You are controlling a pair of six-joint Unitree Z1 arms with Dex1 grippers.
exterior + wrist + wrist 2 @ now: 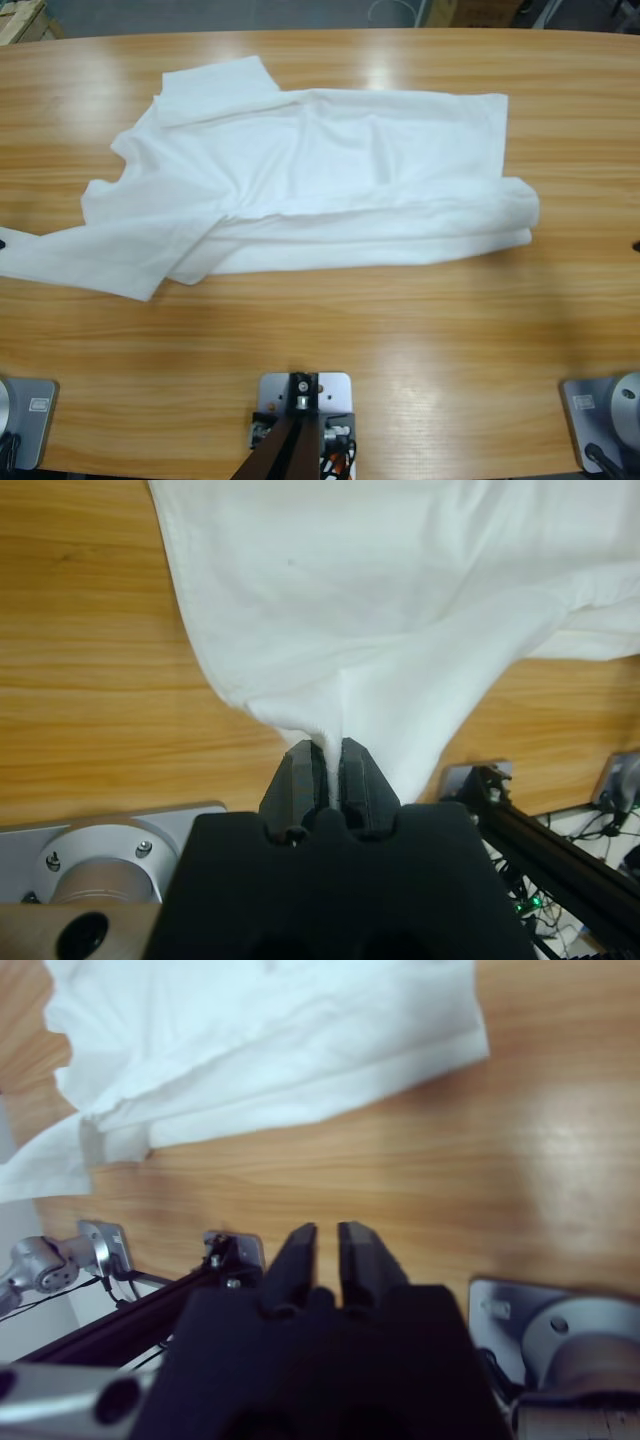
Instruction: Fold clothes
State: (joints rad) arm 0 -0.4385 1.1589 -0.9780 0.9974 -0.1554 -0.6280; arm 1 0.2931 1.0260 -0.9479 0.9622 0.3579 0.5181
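The white T-shirt lies spread and partly folded across the middle of the wooden table, its near side doubled over into a long roll. My left gripper is shut on a pinched corner of the T-shirt, which fans out from the jaws. In the high view only a black tip shows at the left edge, where the shirt's corner ends. My right gripper hovers over bare wood with its jaws open and nothing between them, a short way off the T-shirt.
The near half of the table is bare wood up to the metal plates along its front edge. A black post rises from the middle plate in the right wrist view.
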